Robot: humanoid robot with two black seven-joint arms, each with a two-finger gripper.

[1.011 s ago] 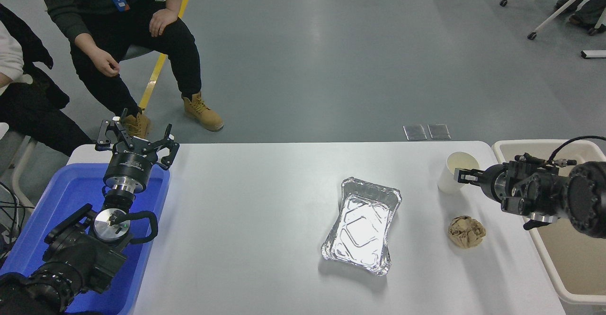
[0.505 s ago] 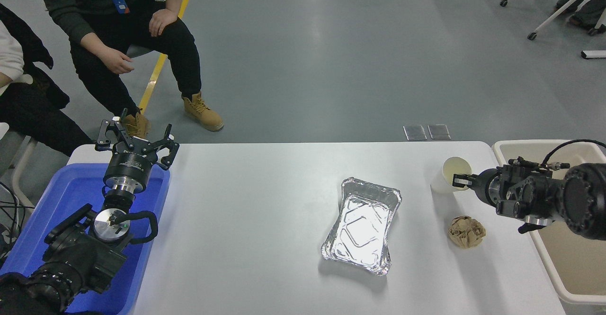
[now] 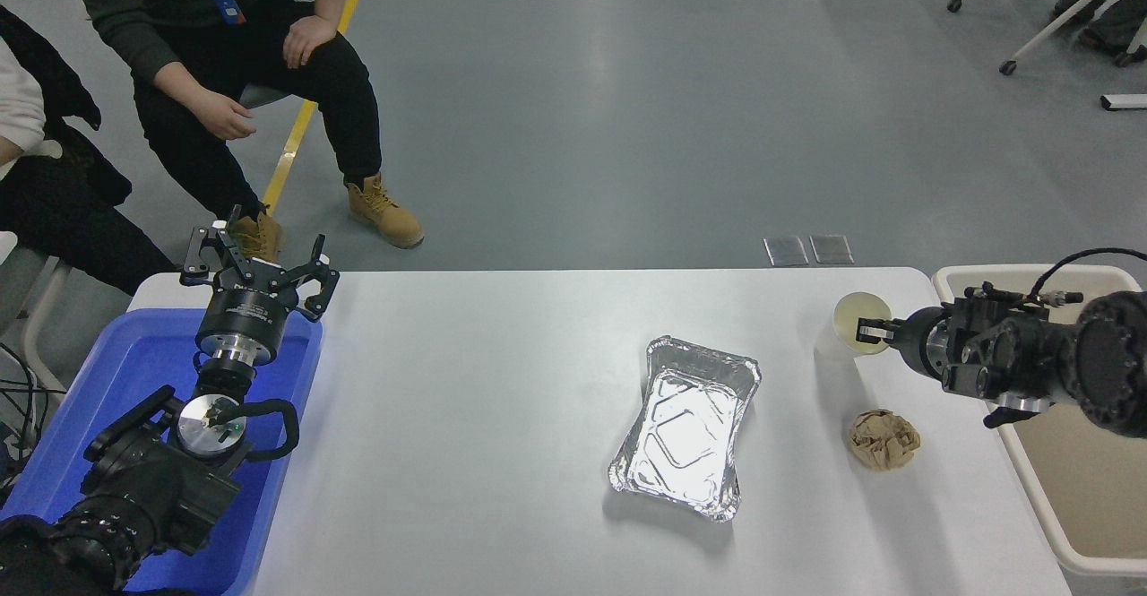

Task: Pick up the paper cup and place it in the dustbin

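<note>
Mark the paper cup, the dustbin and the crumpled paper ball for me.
paper cup [image 3: 851, 314], head view, cream inside wall.
dustbin [image 3: 952, 275], head view, far left rim.
crumpled paper ball [image 3: 883, 440], head view, middle of the ball.

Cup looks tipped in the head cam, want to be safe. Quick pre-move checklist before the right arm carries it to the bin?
1. Grip: right gripper is pinching the paper cup at its rim. Ok, though hold firmness: cannot tell.
2. Cup attitude: tilted, mouth toward the camera. Not ok if upright is wanted.
3. Cup contents: cream inside shows, looks empty. Ok.
4. Dustbin: open at the table's right edge, beside the arm. Ok.
5. Path: crumpled brown paper ball and foil tray lie nearer the camera, apart from the cup. Ok.
6. Left gripper: parked over the blue tray. Ok.
</note>
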